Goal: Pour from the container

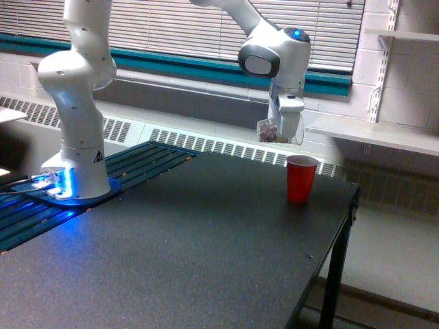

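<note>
The container [272, 131], a small clear cup with brownish-pink bits inside, hangs in the air tipped onto its side. My gripper [283, 128] is shut on it, fingers pointing down. It sits above and slightly to the exterior view's left of the red cup [301, 179]. That red cup stands upright on the dark table [171, 247] near the far right corner. A clear gap of air separates the container from the red cup's rim.
The arm's white base [75, 157] stands on a blue-lit plate at the exterior view's left. A white shelf [370, 133] runs along the wall to the exterior view's right of the gripper. The table's right edge [343, 226] drops off just past the red cup.
</note>
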`<state>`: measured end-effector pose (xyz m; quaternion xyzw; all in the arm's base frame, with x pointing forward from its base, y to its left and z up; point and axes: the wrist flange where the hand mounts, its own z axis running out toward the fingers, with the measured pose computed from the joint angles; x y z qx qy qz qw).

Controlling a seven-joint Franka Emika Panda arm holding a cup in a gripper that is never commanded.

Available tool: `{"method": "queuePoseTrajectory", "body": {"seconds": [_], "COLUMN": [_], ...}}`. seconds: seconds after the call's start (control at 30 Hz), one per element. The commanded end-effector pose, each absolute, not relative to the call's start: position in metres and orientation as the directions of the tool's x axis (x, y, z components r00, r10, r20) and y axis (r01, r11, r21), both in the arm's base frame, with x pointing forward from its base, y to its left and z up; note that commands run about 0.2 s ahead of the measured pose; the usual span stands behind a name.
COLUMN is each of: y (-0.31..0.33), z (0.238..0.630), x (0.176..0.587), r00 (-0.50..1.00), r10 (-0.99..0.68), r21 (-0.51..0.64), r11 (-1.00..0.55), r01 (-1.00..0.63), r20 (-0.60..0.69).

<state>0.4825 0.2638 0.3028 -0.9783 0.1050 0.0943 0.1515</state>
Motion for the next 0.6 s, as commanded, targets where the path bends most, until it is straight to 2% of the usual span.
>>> {"method": "queuePoseTrajectory", "body": {"seconds": [0.03,0.6], "y": [0.2681,0.2632], "z": [0.3045,0.2961], "x": [0.4836,0.4896], "r00": [0.952,0.928], "r10": [-0.186,-0.219], "r21": [-0.270,-0.243], "r11": [-0.930,-0.923], "r01": [-0.250,-0.297], "r20": [-0.242,-0.301]}}
